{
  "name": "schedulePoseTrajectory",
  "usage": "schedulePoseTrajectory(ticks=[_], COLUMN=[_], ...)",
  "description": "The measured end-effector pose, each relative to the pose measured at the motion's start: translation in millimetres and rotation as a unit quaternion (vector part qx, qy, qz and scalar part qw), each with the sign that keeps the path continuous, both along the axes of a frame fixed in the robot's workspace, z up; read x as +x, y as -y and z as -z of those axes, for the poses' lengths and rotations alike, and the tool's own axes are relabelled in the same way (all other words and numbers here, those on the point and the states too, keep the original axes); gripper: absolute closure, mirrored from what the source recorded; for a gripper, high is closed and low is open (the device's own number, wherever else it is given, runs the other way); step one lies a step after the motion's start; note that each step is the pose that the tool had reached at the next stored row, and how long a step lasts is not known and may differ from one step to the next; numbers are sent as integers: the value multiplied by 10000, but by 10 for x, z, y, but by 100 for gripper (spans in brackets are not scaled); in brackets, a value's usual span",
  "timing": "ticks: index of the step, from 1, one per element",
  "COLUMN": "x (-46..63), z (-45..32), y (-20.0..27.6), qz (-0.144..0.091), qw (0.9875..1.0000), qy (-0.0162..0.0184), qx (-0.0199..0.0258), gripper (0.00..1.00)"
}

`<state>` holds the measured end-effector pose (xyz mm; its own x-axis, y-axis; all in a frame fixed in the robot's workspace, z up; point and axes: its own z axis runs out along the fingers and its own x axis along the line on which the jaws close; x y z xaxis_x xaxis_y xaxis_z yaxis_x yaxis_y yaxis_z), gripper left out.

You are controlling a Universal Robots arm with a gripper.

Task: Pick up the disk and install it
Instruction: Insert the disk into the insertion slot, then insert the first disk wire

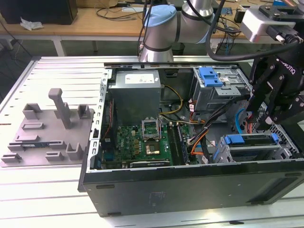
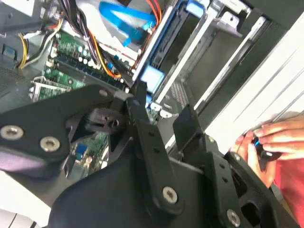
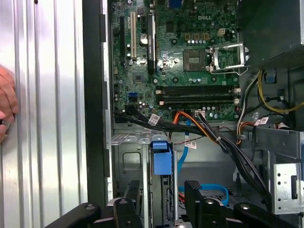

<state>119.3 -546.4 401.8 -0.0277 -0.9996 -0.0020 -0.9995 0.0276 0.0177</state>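
Note:
The disk (image 1: 251,140) sits on edge in the lower drive bay at the exterior view's right side of the open computer case (image 1: 190,183), its blue carrier tabs showing at both ends. One blue carrier tab (image 3: 160,159) shows in both wrist views (image 2: 152,76). My gripper (image 1: 266,118) hangs just above that bay, open, with nothing between its black fingers (image 3: 192,190). The second wrist view has the gripper (image 2: 164,102) over the bay's edge, fingers spread. In the first wrist view the gripper (image 3: 161,194) straddles the slot below the blue tab.
A blue bracket (image 1: 210,76) tops the grey drive cage at the back. Cables (image 1: 199,133) run between the motherboard (image 1: 142,142) and the bays. A grey fixture (image 1: 47,128) lies on the table at the exterior view's left. A person's hand (image 2: 266,137) rests beside the case.

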Motion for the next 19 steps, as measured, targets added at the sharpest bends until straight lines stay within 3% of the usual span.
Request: schedulePoseTrajectory(ticks=[11, 17, 18, 19], x=[0, 0, 0, 1], z=[5, 4, 5, 5], y=[-1, -10, -17, -57], qz=[0, 0, 1, 0], qw=[10000, 10000, 10000, 10000], qy=[0, 0, -1, -2], qx=[0, -22, -26, -77], gripper=[50, 50, 50, 50])
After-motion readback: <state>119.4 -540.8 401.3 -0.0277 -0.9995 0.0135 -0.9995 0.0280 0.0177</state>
